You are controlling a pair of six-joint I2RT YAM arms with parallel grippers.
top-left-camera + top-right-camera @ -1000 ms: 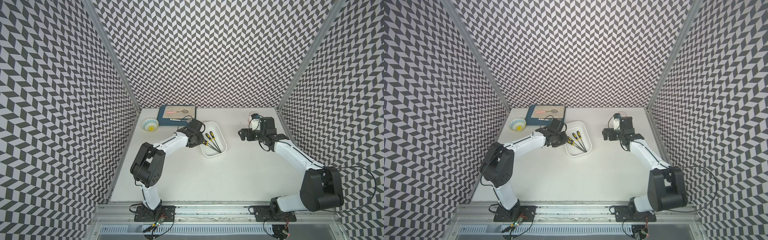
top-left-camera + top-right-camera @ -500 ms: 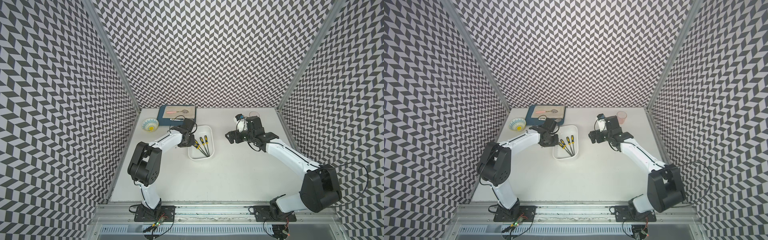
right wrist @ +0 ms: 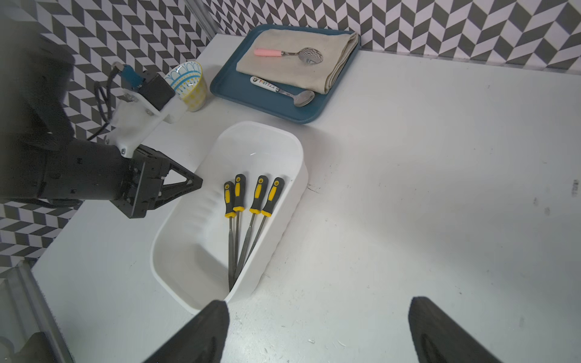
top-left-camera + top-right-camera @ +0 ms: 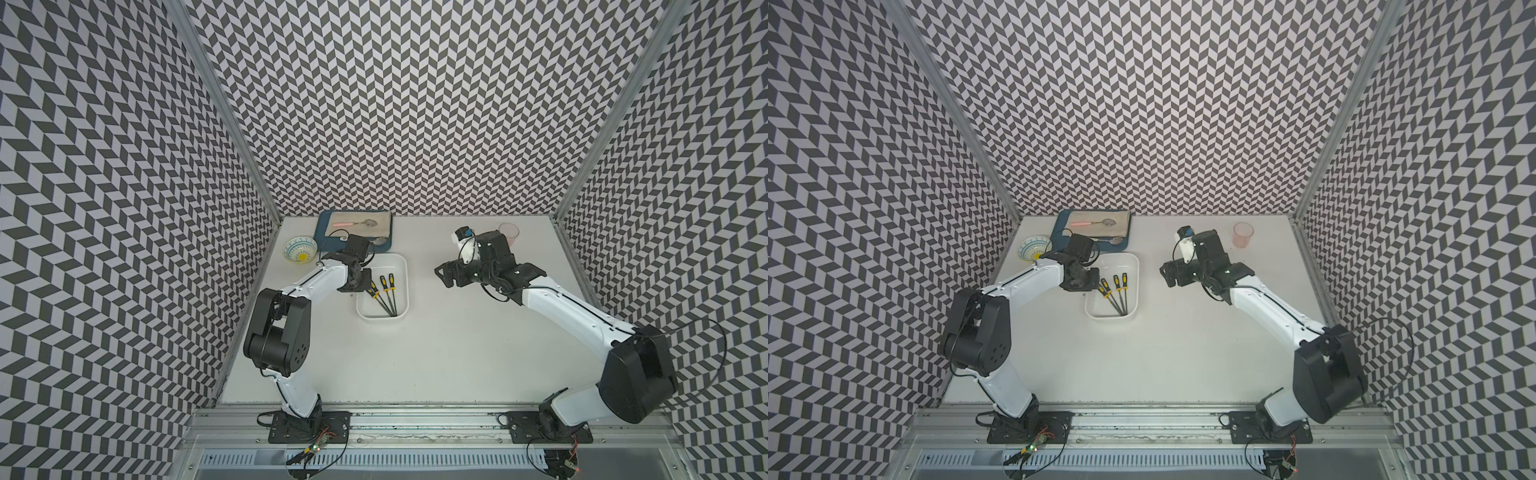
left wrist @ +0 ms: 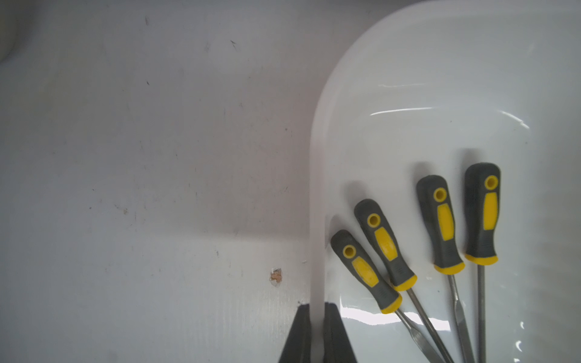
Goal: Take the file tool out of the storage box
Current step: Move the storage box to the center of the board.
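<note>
A: Gripping anything?
B: My left gripper (image 5: 317, 311) is clamped on the long wall of the storage box (image 4: 388, 264). My right gripper (image 3: 317, 301) hangs spread wide over the table (image 3: 408, 188) beside it, holding nothing.
A: The files?
B: Four files (image 3: 251, 201) lie inside, handles toward the blue tray (image 3: 239, 91).
</note>
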